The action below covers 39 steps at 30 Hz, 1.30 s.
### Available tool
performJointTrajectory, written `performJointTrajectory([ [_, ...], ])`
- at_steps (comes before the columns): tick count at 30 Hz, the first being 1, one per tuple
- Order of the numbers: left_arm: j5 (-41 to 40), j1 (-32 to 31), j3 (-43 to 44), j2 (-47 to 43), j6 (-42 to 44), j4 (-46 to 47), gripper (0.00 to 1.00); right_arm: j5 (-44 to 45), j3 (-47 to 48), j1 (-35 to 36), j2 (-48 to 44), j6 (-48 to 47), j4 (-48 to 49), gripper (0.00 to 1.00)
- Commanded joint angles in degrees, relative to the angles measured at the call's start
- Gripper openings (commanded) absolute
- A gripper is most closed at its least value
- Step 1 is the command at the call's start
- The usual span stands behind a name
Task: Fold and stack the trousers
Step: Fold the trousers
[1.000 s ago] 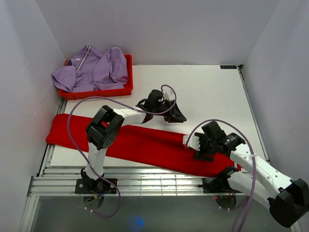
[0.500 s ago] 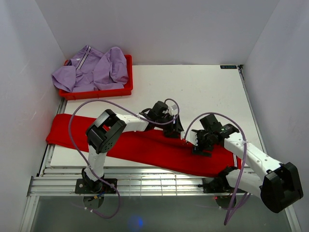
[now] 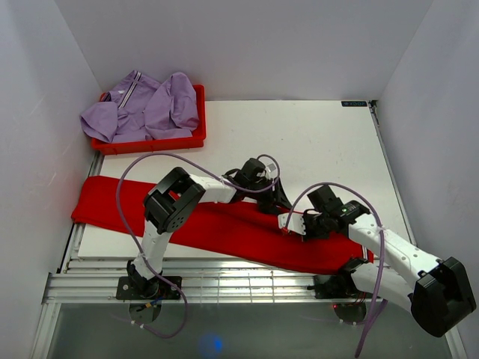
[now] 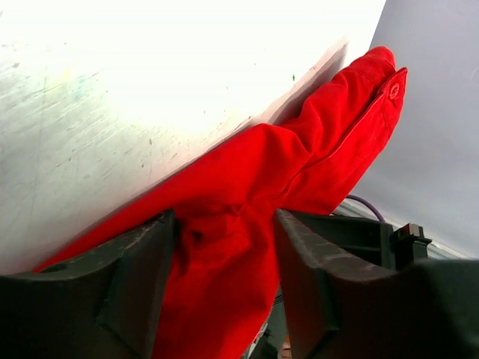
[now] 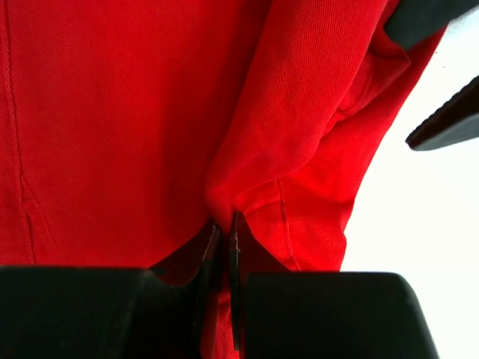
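At the far left corner of the white desk (image 3: pixel 314 142) sits a red tray (image 3: pixel 112 146) heaped with a purple garment (image 3: pixel 142 108). In front of it the red trousers (image 3: pixel 217 224) lie stretched flat along the near edge of the desk, running from the left side down toward the right arm's base. Near the middle of the desk, at the far edge of the cloth, the left claw (image 3: pixel 273 200) is lowered onto the trousers with its jaws standing well apart; its wrist view shows a rumpled ridge of red fabric between the two dark fingers (image 4: pixel 142 269), which are not pressed together on it, and the buttoned waist end (image 4: pixel 394 90) beyond. Just to its right, the right claw (image 3: pixel 293 223) is down on the same garment, its jaws drawn almost together and pinching a raised fold of the red cloth at their tips (image 5: pixel 222 247).
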Motion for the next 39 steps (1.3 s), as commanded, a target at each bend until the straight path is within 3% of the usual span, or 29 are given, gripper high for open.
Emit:
performJointTrajectory([
  [1, 0.5, -1.6, 1.6, 0.6, -2.1, 1.9, 0.62, -2.8, -1.3, 1.0, 0.2, -0.1, -2.9, 0.08],
  [4, 1.9, -1.9, 1.1, 1.1, -4.7, 6.3, 0.48, -3.0, -1.7, 1.7, 0.7, 0.6, -2.9, 0.08],
  [10, 3.3, -1.8, 2.1, 0.8, -6.7, 12.7, 0.09, -1.1, -1.4, 1.9, 0.8, 2.4, -2.5, 0.08],
  [11, 3.2, -1.3, 2.3, 0.6, -6.9, 13.4, 0.0, -0.7, -1.2, 1.9, 0.3, 2.7, -2.5, 0.19],
  [16, 2.0, 1.8, 4.5, 0.6, -5.8, 15.3, 0.0, 3.5, -2.4, 1.9, -4.2, 3.4, -2.5, 0.68],
  [17, 1.7, 2.4, 5.0, 0.8, -5.4, 15.5, 0.0, 4.0, -2.7, 1.9, -6.3, 3.4, -2.5, 0.87],
  [18, 1.0, 3.3, 5.4, 1.0, -4.8, 15.5, 0.0, 4.6, -3.3, 1.9, -7.1, 3.4, -2.4, 0.91],
  [25, -1.3, 7.8, 8.7, 5.8, -0.3, 16.9, 0.0, 5.3, 0.0, -3.0, -8.8, 5.3, -3.2, 0.88],
  [31, 0.9, 11.5, 14.4, 11.6, 4.6, 18.4, 0.0, -3.9, 9.4, -20.3, -2.8, 3.0, -5.9, 0.85],
  [39, 2.7, 14.5, 23.3, 16.4, 11.5, 19.3, 0.0, -18.4, 23.9, -47.2, 15.1, 6.9, -13.2, 0.84],
])
